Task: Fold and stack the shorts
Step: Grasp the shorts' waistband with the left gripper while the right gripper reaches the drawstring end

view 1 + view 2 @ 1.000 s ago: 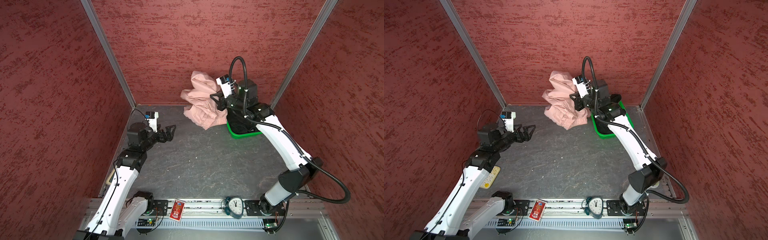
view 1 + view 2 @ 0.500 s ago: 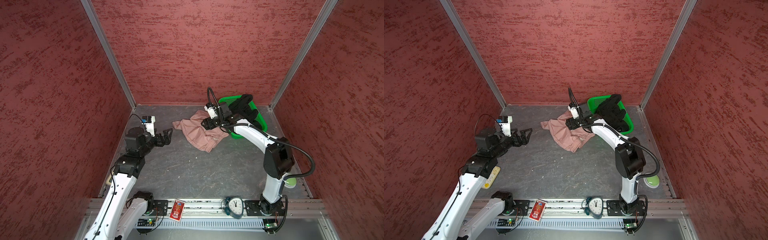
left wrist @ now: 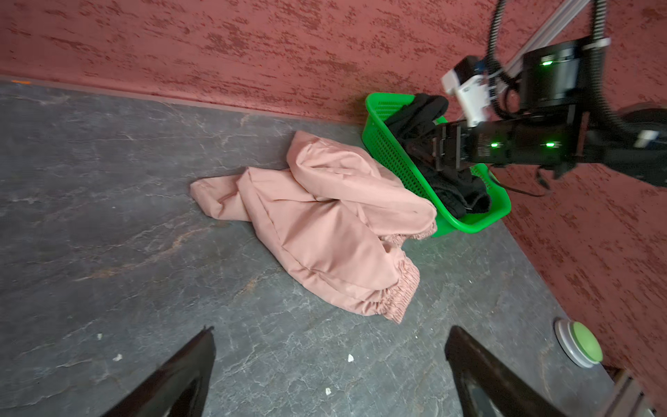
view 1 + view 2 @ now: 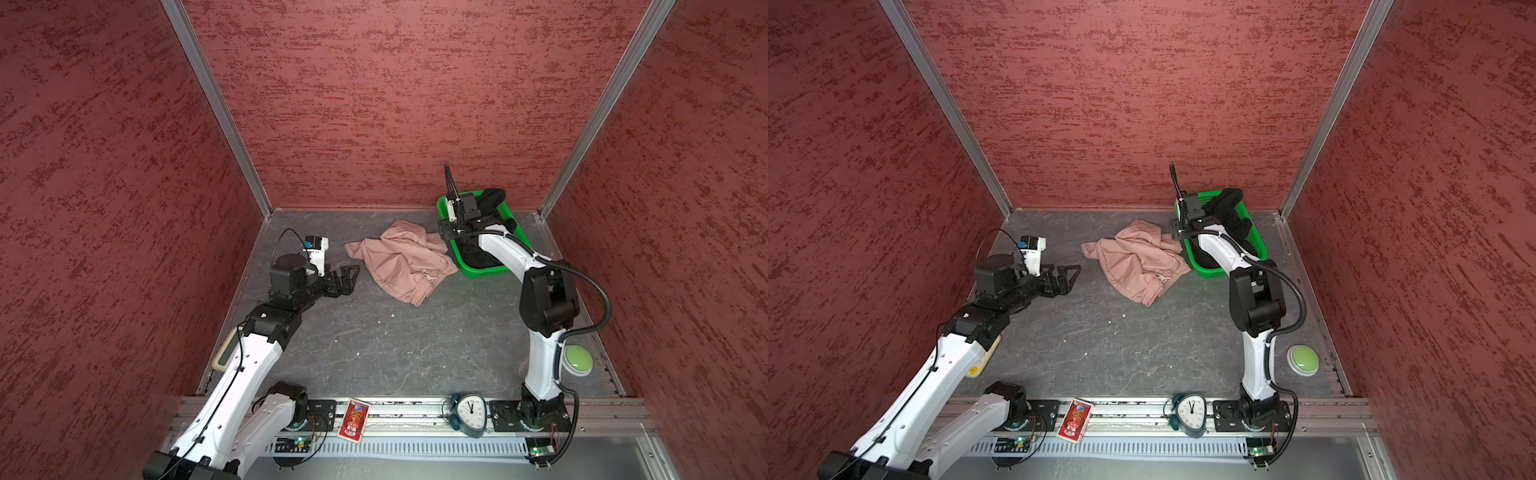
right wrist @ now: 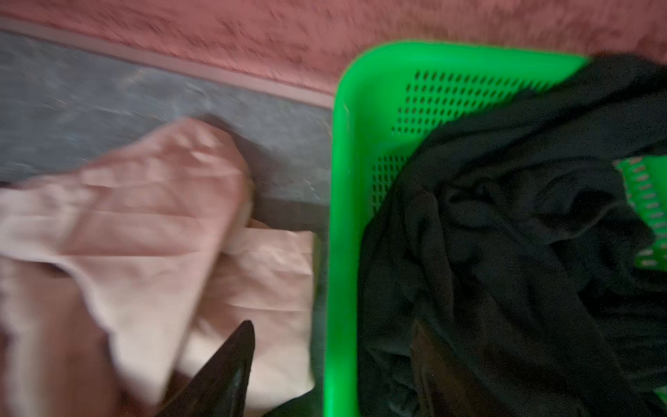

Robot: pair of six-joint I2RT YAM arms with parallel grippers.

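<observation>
The dusty pink shorts (image 4: pixel 399 262) lay crumpled on the grey surface (image 4: pixel 374 340) towards the back, resting against the side of a green mesh basket (image 4: pixel 482 272). The black shorts (image 4: pixel 492 195) sat bunched inside that basket, partly draped over its far rim. The right tool (image 4: pixel 444 232) hovered above the basket's edge, released and holding nothing, with one finger over pink cloth and one over black. The left tool (image 4: pixel 351 278) hung just beside the pink shorts, spread wide and empty.

Arms (image 4: pixel 245 365) are white with black joints (image 4: pixel 546 299); left gripper (image 4: pixel 353 278) has black, seemingly triangular fingers (image 3: pixel 173 379).
</observation>
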